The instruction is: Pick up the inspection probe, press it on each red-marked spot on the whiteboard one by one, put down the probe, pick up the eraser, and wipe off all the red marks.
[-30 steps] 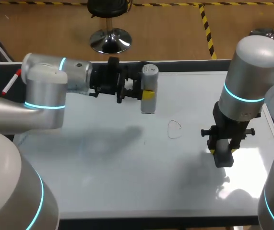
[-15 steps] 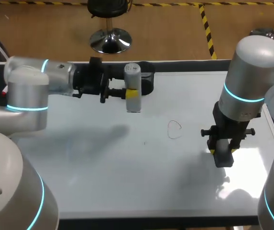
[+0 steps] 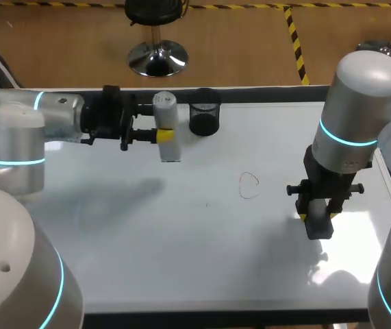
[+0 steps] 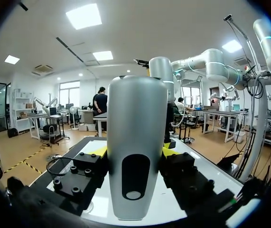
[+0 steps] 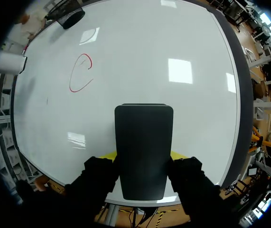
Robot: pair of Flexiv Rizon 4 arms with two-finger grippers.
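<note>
left gripper clamped on the probe at roughly 10 o'clock from the red mark, right gripper gripping the eraser at its 4 o'clock

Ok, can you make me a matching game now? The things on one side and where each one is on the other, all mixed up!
Things:
1. probe
2. eraser
3. red mark
4. mesh cup

Places:
A. drawn near the middle of the whiteboard
B. held in the right gripper
C. standing by the board's far edge
D. held in the left gripper

Pairs: 1-D, 2-B, 3-A, 4-C
</note>
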